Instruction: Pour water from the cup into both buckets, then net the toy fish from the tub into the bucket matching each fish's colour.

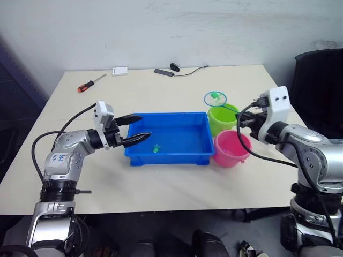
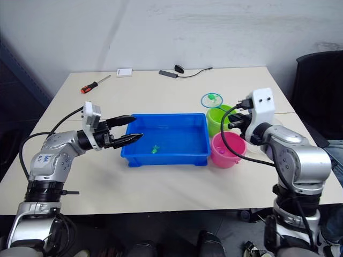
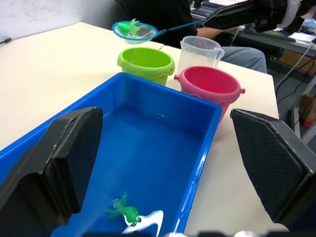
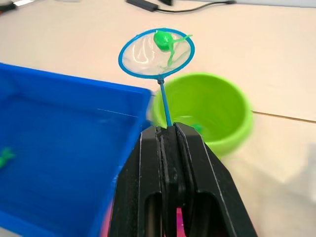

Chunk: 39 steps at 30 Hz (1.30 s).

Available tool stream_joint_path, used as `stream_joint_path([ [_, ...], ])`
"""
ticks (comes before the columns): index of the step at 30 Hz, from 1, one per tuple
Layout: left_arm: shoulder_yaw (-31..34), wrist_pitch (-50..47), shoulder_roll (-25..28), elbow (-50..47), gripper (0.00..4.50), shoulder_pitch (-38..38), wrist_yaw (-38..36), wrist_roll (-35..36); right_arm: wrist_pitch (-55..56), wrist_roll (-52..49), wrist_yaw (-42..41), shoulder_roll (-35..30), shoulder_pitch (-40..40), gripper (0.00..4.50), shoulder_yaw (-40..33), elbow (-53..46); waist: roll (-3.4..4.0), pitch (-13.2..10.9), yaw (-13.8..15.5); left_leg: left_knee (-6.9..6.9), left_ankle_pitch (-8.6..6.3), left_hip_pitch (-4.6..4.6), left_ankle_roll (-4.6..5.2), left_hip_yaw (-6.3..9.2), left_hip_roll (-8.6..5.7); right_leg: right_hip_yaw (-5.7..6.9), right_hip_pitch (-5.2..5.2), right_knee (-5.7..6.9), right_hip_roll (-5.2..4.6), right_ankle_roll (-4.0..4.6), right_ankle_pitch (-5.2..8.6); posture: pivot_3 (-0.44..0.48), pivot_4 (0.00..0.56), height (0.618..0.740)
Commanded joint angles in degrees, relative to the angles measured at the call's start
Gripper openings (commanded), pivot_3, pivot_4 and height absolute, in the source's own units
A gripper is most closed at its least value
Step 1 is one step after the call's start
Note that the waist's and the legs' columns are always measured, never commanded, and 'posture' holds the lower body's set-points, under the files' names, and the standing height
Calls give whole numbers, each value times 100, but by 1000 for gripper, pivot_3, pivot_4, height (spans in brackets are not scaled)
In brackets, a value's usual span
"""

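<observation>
The blue tub sits mid-table with one green toy fish in its water. My left gripper is open over the tub's left end, holding nothing. To the tub's right stand the lime green bucket and the pink bucket. My right gripper is shut on the stick of the net. The hoop hovers beside the green bucket's far rim with a green fish in it. Another green fish lies inside the green bucket. The clear cup stands to the right of the buckets.
An orange-handled screwdriver, a small white box and a black cable lie along the table's far edge. A black chair stands off the right side.
</observation>
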State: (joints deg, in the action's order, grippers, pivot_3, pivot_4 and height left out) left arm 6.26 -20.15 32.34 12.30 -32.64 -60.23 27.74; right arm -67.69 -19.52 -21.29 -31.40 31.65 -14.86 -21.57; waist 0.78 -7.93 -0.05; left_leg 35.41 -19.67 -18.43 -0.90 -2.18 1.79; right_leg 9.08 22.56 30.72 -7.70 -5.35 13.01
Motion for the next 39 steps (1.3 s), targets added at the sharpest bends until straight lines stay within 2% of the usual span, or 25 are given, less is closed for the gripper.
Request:
stream_joint_path([
  [1, 15, 175, -7, 65, 4482, -183, -90, -33, 611, 270, -31, -329, -123, 0, 213, 64, -1, -1, -4, -3, 0, -5, 0, -3, 0, 0, -2, -5, 0, 0, 0, 0, 150, 740],
  [4, -11, 215, -32, 125, 4482, -227, -109, -55, 1049, 599, -60, -689, -261, 0, 586, 148, 3, -2, -9, -5, 2, -4, 0, -7, 1, 0, -3, -10, 2, -2, 1, 0, 150, 740],
  [10, -55, 300, -96, 254, 4482, -294, -164, -122, 2534, 2044, -63, -1685, -517, 0, 1986, 406, 0, -6, -9, -11, 11, -3, -16, -13, 1, 0, -2, -44, 2, -18, 11, 0, 150, 740],
  [16, -88, 362, -164, 296, 4482, -287, -170, -158, 3618, 3339, 61, -2162, -674, 0, 2730, 563, -2, -6, 7, -13, 24, 2, -28, -13, -3, 1, -2, -72, 2, -25, 6, 0, 150, 740],
  [23, -89, 380, -212, 291, 4482, -272, -156, -150, 4299, 4721, 150, -2426, -735, 0, 3082, 817, -7, -7, 8, -14, 28, 0, -35, -15, -3, 2, -7, -78, 2, -19, -3, 0, 150, 740],
  [27, -84, 394, -214, 278, 4482, -235, -151, -150, 4978, 5778, 370, -2801, -699, 0, 3312, 1054, -8, -7, 5, -14, 27, 1, -35, -15, -2, 2, -6, -81, 3, -24, 2, 0, 150, 740],
  [33, -83, 418, -215, 312, 4482, -246, -154, -156, 5614, 6554, 543, -2992, -868, 0, 3319, 1100, -10, -8, -2, -14, 29, 1, -38, -16, -2, 1, -7, -81, 3, -30, 5, 0, 150, 740],
  [39, -86, 460, -223, 346, 4482, -267, -149, -155, 5979, 7336, 715, -2895, -1147, 0, 3210, 1048, -13, -10, 2, -14, 30, 2, -41, -16, -3, 1, -9, -81, 3, -31, 6, 0, 150, 740],
])
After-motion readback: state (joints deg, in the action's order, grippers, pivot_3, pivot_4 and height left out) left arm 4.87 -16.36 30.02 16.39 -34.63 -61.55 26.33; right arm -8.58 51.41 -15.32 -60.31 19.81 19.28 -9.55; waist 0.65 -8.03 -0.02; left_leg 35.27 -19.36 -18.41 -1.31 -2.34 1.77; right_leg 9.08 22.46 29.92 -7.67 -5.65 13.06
